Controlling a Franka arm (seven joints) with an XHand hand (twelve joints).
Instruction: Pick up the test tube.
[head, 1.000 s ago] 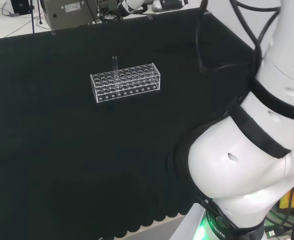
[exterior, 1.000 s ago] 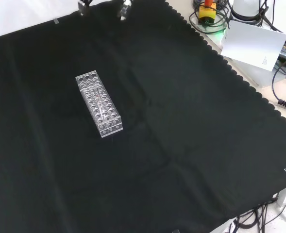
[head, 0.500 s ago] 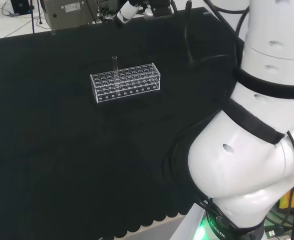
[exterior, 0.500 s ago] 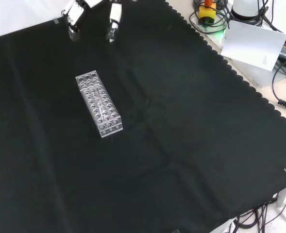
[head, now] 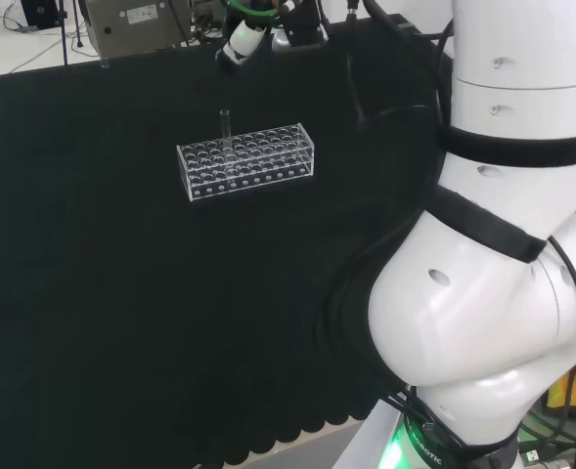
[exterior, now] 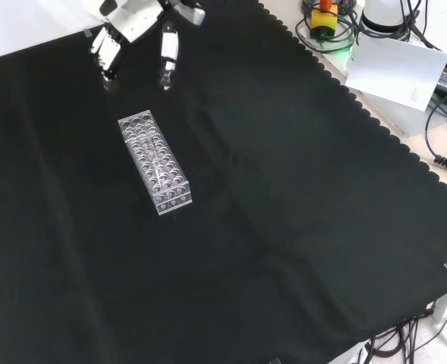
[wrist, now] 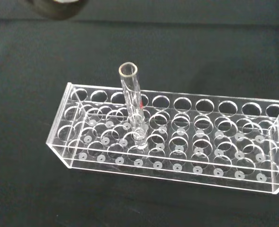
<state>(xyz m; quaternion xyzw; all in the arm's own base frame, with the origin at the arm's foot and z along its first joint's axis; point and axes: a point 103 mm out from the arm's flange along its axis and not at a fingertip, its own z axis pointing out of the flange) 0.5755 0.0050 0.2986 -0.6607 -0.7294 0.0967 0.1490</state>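
We see a clear test tube [wrist: 131,104] standing straight up in a clear plastic rack [wrist: 177,137] full of round holes. The tube sits in a hole in the middle row, a little off the middle of the rack. In the head view the tube [head: 225,132] sticks up from the left part of the rack [head: 246,161]. The rack rests on the black cloth [exterior: 284,212].

In the front view we see the hand [exterior: 136,26] at the top, above the rack [exterior: 155,161] and not touching it. Its fingers [exterior: 167,51] are straight and spread apart, pointing down toward the cloth, so the hand is open and holds nothing.
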